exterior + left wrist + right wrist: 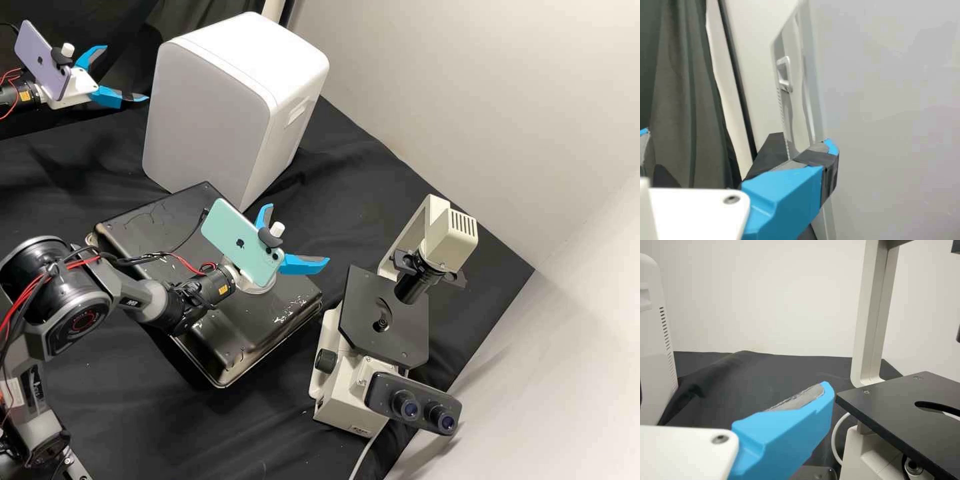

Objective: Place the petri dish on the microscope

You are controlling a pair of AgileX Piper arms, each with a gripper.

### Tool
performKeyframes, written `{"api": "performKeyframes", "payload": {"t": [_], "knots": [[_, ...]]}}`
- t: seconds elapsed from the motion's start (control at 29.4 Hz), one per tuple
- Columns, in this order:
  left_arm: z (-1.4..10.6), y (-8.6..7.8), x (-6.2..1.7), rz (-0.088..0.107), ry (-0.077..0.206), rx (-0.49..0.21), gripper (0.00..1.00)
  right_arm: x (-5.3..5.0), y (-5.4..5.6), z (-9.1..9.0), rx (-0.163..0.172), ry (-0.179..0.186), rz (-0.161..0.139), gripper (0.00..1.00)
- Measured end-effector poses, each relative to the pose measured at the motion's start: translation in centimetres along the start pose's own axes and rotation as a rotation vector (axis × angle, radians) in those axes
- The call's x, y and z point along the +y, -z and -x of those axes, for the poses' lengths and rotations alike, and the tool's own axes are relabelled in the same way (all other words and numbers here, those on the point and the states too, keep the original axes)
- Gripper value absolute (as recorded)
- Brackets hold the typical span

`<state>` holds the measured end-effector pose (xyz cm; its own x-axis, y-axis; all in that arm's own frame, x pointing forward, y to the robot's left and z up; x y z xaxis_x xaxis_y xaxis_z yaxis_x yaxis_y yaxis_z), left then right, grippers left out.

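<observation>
- The right pincer stands wide open, its two blue fingers spread in a V. There is nothing between them.
- A mint-green phone is clamped on the wrist just behind it. Red and black wires run back along the grey arm towards 8 o'clock.
- In the high view this pincer hangs over the right-hand edge of a scuffed black tray. The tray lies flat on the black cloth and spreads away towards 9 o'clock.
- The microscope stands at about 4 o'clock from the right pincer, near it but apart, beside the tray.
- Its black stage has a hole in the middle, and a dark lens barrel points down at it from the white head at the 1 o'clock end. The two eyepieces sit at the 5 o'clock end.
- In the right wrist view the edge of the stage lies just past the tip of one blue finger, with the microscope's white pillar rising behind.
- A tall white box stands upright at 11 o'clock from the right pincer, just behind the tray.
- The left pincer is well apart at 10 o'clock, at the far corner of the bench. It is also spread open and holds nothing, and a lilac phone sits on its wrist.
</observation>
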<state>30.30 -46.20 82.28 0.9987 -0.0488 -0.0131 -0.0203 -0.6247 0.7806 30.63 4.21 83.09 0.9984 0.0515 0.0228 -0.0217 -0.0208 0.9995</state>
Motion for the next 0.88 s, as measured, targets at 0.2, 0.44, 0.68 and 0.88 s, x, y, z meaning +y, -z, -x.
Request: {"api": "performKeyframes", "payload": {"t": [0.2, 0.44, 0.68, 0.88], "knots": [[2.0, -0.4, 0.19, -0.022, -0.012, -0.034, 1.0, 0.0, 0.0, 0.0, 0.0, 0.0, 0.0, 1.0], [5.1, -2.6, -0.02, -0.056, -0.044, -0.174, 1.0, 0.0, 0.0, 0.0, 0.0, 0.0, 0.0, 1.0], [8.4, -4.8, -0.19, -0.03, -0.038, -0.294, 1.0, 0.0, 0.0, 0.0, 0.0, 0.0, 0.0, 1.0], [10.8, -5.8, -0.46, -0.021, -0.054, -0.367, 1.0, 0.0, 0.0, 0.0, 0.0, 0.0, 0.0, 1.0]]}}
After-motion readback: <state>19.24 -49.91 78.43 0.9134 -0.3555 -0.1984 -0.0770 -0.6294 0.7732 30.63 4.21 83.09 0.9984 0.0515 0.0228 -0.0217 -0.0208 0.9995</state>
